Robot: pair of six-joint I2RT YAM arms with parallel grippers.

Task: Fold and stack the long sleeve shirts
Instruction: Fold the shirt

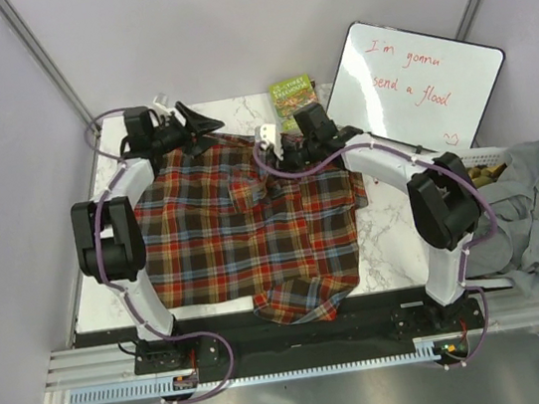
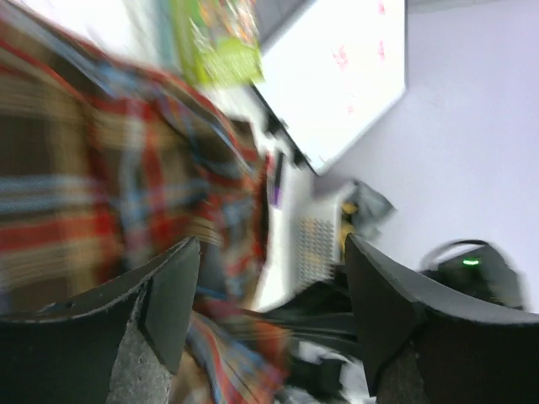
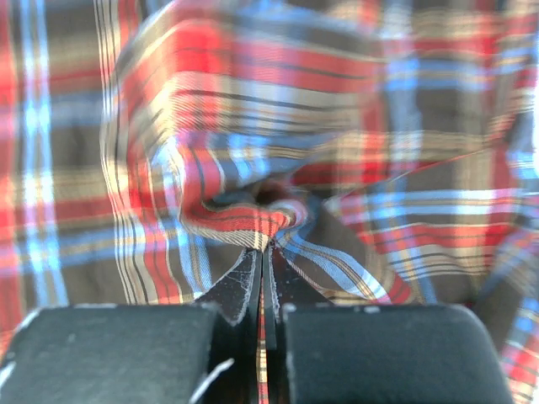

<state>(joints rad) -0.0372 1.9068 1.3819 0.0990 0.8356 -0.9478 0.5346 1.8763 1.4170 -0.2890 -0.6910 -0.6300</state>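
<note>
The plaid flannel shirt (image 1: 254,234) lies spread on the surface (image 1: 386,231) — right claw (image 3: 263,257) clenched on a pinch of cloth, likely to start a fold; left claw (image 2: 269,252) gapes empty.

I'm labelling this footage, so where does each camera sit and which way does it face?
Top external: above and behind the bases, looking down at the table; left arm and right arm show.
Left wrist: on the left wrist, facing across the plaid shirt toward the whiteboard; its open fingers show.
Right wrist: on the right wrist, close on the shirt pinched between its shut fingers.
Shared: all see the shirt; top and left wrist, the whiteboard.
</note>
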